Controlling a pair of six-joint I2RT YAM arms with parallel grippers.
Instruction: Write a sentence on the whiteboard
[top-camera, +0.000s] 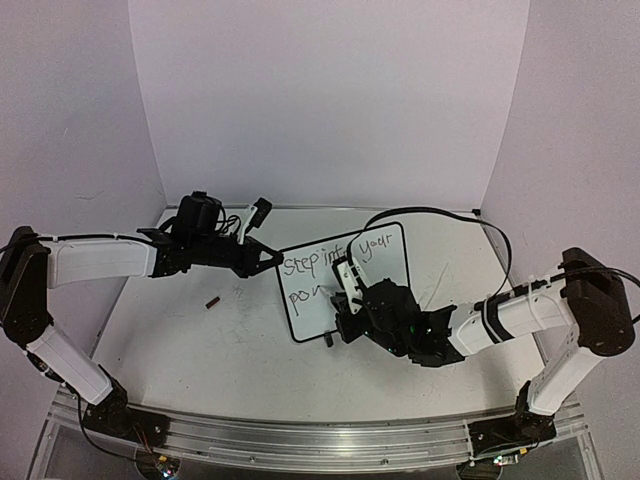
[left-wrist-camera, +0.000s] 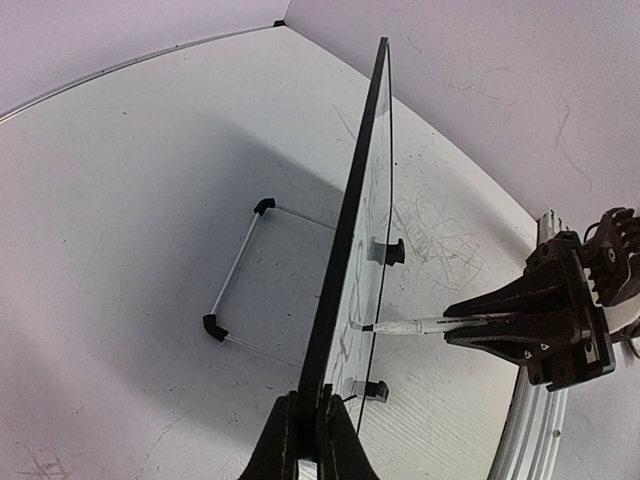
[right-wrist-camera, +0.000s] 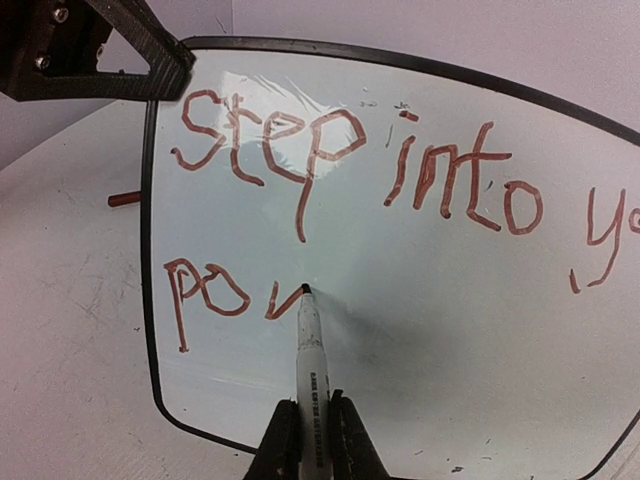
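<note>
Right wrist view, my jaws: right gripper (right-wrist-camera: 308, 428) at bottom centre, jaws pressed on the barrel of the marker (right-wrist-camera: 308, 345).
Marker tip: touching the whiteboard (right-wrist-camera: 430, 330), at the end of a part-made stroke just after "po".
Sentence (right-wrist-camera: 300, 150): "step into yo…" along the upper line, running off the right edge; the lower line unfinished.
Left wrist view, my jaws: left gripper (left-wrist-camera: 308, 425) at bottom centre, pinching the board's black frame edge.
Board: standing upright, mid-frame in the top external view, between both grippers.
Tabletop (top-camera: 200, 350): small reddish piece (top-camera: 212, 301) left of the board.
</note>
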